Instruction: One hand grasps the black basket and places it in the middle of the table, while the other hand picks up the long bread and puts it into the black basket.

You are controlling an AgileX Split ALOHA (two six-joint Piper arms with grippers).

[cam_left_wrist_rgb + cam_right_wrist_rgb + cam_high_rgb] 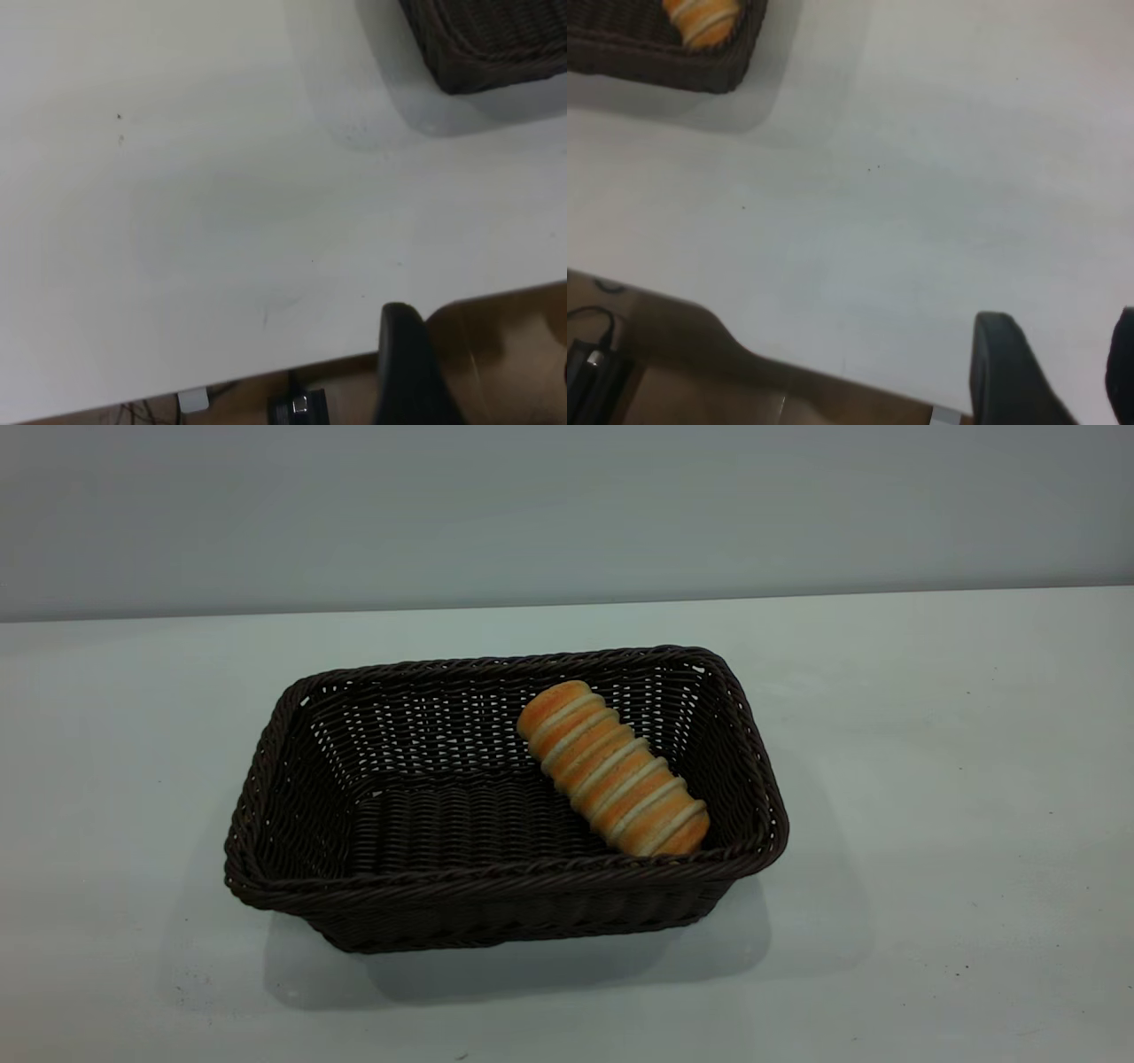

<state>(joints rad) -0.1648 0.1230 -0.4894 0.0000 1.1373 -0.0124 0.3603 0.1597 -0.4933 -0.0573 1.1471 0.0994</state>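
Observation:
The black basket (505, 886) stands on the white table (930, 779) near its middle. The long bread (613, 769) lies inside it, slanting along the basket's right side. Neither arm shows in the exterior view. My left gripper (485, 354) hangs over the table's near edge, far from the basket corner (496, 44); one finger (403, 363) shows, with open space beside it and nothing held. My right gripper (1059, 332) is open and empty above the table near its edge, away from the basket (664, 62) and the bread's end (700, 18).
The table's edge (266, 376) and the brown floor below it show in both wrist views. A small black device with a cable (589, 367) lies on the floor. A grey wall (567, 505) stands behind the table.

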